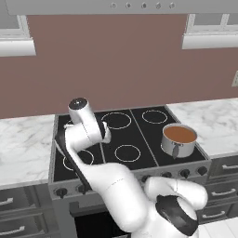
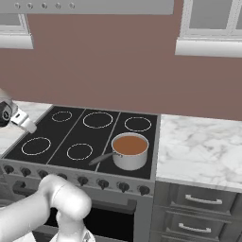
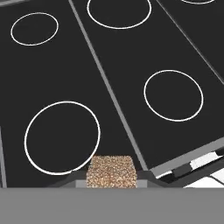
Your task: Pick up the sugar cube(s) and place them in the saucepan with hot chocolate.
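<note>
Gripping the sugar cube [image 3: 111, 172], the fingers [image 3: 74, 179] are mostly cut off above the stove [image 3: 131, 109].

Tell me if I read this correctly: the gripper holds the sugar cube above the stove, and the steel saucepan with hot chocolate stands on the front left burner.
One detail is wrong. The saucepan stands on the front right burner of the stove, not the front left, as the left base view shows. The rest holds: in the hand view the gripper is shut on the sugar cube above the stove.
</note>
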{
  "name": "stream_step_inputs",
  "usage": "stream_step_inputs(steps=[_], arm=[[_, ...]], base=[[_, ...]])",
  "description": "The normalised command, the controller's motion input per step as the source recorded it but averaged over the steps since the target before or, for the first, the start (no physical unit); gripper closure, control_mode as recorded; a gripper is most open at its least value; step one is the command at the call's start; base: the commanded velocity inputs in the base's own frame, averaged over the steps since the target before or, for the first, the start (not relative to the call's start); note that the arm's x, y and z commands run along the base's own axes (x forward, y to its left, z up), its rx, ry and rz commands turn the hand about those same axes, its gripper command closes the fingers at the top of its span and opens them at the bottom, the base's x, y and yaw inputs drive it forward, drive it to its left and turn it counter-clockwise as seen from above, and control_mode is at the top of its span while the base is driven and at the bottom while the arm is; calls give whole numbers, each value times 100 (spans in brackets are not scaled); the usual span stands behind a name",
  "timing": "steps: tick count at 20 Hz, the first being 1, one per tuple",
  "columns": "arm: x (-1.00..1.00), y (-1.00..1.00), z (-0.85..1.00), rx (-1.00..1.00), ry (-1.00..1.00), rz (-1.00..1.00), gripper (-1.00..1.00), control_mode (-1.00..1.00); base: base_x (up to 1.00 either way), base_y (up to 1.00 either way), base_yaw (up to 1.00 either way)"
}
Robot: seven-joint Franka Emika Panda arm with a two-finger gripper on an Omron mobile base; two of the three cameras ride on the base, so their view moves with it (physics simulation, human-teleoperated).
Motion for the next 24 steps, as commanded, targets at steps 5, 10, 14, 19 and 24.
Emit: stream_step_inputs(steps=[5, 10, 14, 19, 24], arm=[[0, -100, 55, 19, 0, -26, 100, -100], [0, -100, 32, 11, 0, -15, 100, -100], [0, -100, 15, 1, 0, 0, 100, -100], [-4, -100, 7, 0, 0, 0, 100, -100], [-13, -100, 0, 0, 0, 0, 100, -100]], base=[[0, 0, 0], [0, 0, 0], [0, 0, 0], [0, 0, 0], [0, 0, 0]])
